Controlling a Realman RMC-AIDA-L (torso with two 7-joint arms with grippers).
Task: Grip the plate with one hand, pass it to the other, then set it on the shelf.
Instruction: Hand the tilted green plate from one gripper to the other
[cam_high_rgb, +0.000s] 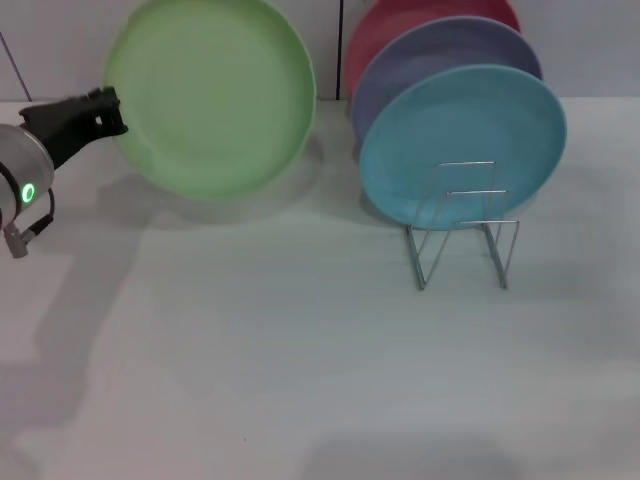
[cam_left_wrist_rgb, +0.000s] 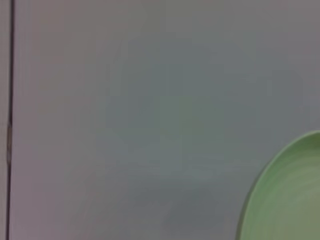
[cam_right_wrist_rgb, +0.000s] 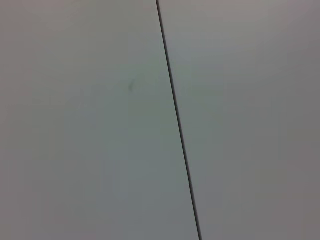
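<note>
Green plate (cam_high_rgb: 212, 95) in left end effector (cam_high_rgb: 108, 110)

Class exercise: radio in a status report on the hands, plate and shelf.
Left hand gripping green plate's edge, plate raised. Right hand out of view. Shelf front slots free; blue plate in rack behind.

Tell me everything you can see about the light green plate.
The light green plate is round, shallow and matte, and looks like plastic. It is tilted up with its face toward the head camera, at the far left of the table. The left gripper meets its left rim. The left wrist view shows only an edge of it.
</note>
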